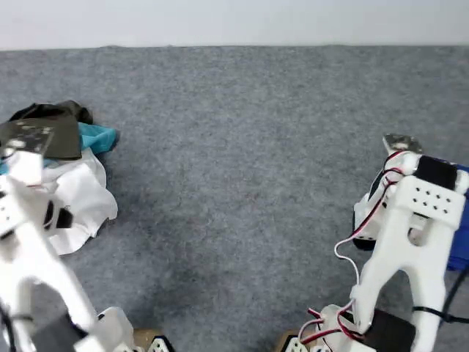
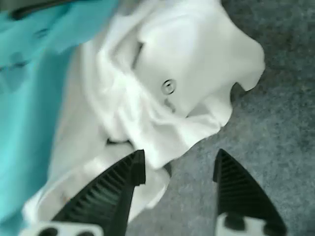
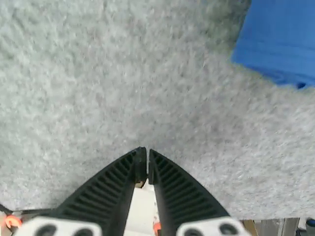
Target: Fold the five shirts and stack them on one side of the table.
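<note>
Shirts: a loose, unfolded heap sits at 9 o'clock on the grey felt-covered table (image 1: 242, 161) in the high view.
- The crumpled white fabric shirt (image 1: 82, 196) makes up the heap's 6 o'clock side, its hem spilling onto the felt.
- The bright teal fabric shirt (image 1: 100, 137) pokes out at the heap's 3 o'clock edge.
- The dark olive fabric shirt (image 1: 55, 112) lies on top toward 12 o'clock.
- All three overlap and touch.
- In the left wrist view, the white shirt (image 2: 197, 54) is bunched in folds with a small round mark on it. The teal shirt (image 2: 34, 73) lies against it.

The royal-blue fabric shirt (image 1: 459, 253) lies at 3 o'clock at the table's edge, well apart from the heap and partly covered by the right arm (image 1: 410, 220). Whether it is folded cannot be told.

Left gripper (image 2: 178, 164): jaws spread wide, gripping nothing. One finger (image 2: 115, 184) sits over the white shirt's edge and the other over bare felt. Contact with the cloth cannot be judged. The left arm (image 1: 29, 242) comes up from 7 o'clock toward the heap.

Right gripper (image 3: 146, 158): jaws pressed together with nothing between them, above bare felt. The blue shirt (image 3: 280, 39) is near it but apart
</note>
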